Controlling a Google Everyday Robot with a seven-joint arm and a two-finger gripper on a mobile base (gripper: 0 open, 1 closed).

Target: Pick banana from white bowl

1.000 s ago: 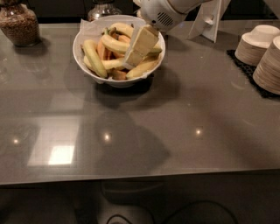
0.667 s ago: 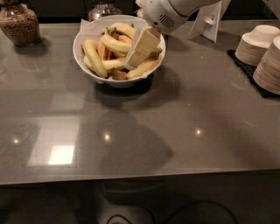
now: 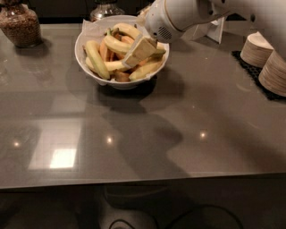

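Observation:
The white bowl (image 3: 91,33) stands at the back of the grey table, left of centre, heaped with bananas and shorter orange-toned pieces. The long curved yellow banana (image 3: 114,44) lies across the middle of the heap, and a greener, straighter one (image 3: 96,59) lies along the left side. My gripper (image 3: 138,51), beige on a white arm reaching in from the upper right, is above the bowl, over the right half of the heap. It is just right of the yellow banana and hides part of the fruit.
A glass jar of brown contents (image 3: 20,24) stands at the back left. Another glass jar (image 3: 103,9) stands behind the bowl. Stacks of beige paper bowls (image 3: 263,60) sit on a black mat at the right edge. A white card stand (image 3: 214,31) is behind the arm.
My gripper has shifted slightly left and down toward the bowl's heap. The bowl and fruit have not visibly moved.

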